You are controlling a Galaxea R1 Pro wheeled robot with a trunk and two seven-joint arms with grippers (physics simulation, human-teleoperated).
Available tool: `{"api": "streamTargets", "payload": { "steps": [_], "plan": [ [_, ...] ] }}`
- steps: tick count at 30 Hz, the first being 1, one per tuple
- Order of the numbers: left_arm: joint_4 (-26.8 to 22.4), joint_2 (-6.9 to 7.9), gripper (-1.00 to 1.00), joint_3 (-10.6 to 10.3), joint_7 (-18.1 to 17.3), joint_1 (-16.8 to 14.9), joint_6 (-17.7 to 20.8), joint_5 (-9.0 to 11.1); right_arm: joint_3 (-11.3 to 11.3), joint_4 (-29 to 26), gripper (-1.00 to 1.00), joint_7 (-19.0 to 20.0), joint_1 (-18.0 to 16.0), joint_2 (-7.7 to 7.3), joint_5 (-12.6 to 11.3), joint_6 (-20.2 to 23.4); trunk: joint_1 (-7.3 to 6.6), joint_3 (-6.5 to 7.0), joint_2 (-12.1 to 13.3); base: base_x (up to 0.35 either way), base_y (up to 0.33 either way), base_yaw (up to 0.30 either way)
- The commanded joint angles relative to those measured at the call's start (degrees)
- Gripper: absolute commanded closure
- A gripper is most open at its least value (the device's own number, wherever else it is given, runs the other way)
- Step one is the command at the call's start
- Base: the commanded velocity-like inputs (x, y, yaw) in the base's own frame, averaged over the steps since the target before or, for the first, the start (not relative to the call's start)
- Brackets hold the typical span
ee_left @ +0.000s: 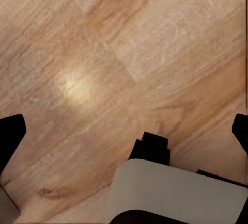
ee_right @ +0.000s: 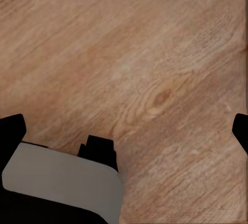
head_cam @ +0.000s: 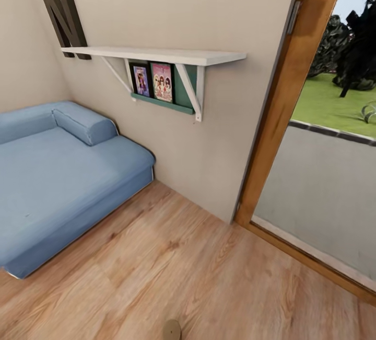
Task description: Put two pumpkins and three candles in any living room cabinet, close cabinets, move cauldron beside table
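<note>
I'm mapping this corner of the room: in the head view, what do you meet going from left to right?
Blue sofa → white wall shelf holding framed pictures → wooden door frame → glass patio door.

The blue fabric corner sofa (head_cam: 57, 173) runs off the head view's edge at nine o'clock. The dark letter-shaped wall ornament (head_cam: 62, 8) is wholly in view at eleven o'clock. The two picture covers (head_cam: 152, 81) under the white wall shelf (head_cam: 156, 56) are too small to read. A round tan object (head_cam: 171, 329) at six o'clock is cut off, unidentifiable.
</note>
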Motion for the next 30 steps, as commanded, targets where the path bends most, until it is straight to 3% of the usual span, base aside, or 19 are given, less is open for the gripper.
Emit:
{"api": "streamTargets", "payload": {
  "steps": [1, 8, 25, 27, 30],
  "plan": [
    [0.00, 0.00, -1.00, 0.00, 0.00, 0.00, -0.01, 0.00, 0.00, -0.02, -1.00, 0.00, 0.00, -0.01, 0.00, -0.01, 0.00, 0.00, 0.00, 0.335, 0.000, 0.000],
    [0.00, -0.02, -1.00, 0.00, 0.06, 0.00, -0.02, 0.00, 0.00, -0.04, -1.00, 0.00, 0.00, 0.06, -0.08, -0.07, 0.00, 0.00, 0.00, 0.288, 0.000, 0.000],
    [-0.11, 0.58, -1.00, 0.24, 0.48, -0.04, 0.02, 0.11, 0.39, -0.66, -1.00, -0.50, -0.09, -0.09, 0.57, 0.13, 0.00, 0.00, 0.00, 0.013, 0.000, 0.000],
    [-0.20, 1.09, -1.00, 0.35, 0.56, -0.83, 1.11, 0.18, 0.46, -1.24, -1.00, -0.56, -0.60, -0.13, 0.71, 0.85, 0.00, 0.00, 0.00, 0.000, 0.000, 0.000],
    [-0.66, 1.47, -1.00, 0.41, 0.60, -3.13, 5.60, 0.29, 0.50, -3.54, -1.00, -0.83, -2.24, -0.01, 1.73, 6.00, 0.00, 0.00, 0.00, 0.000, 0.000, 0.000]
  ]
}}
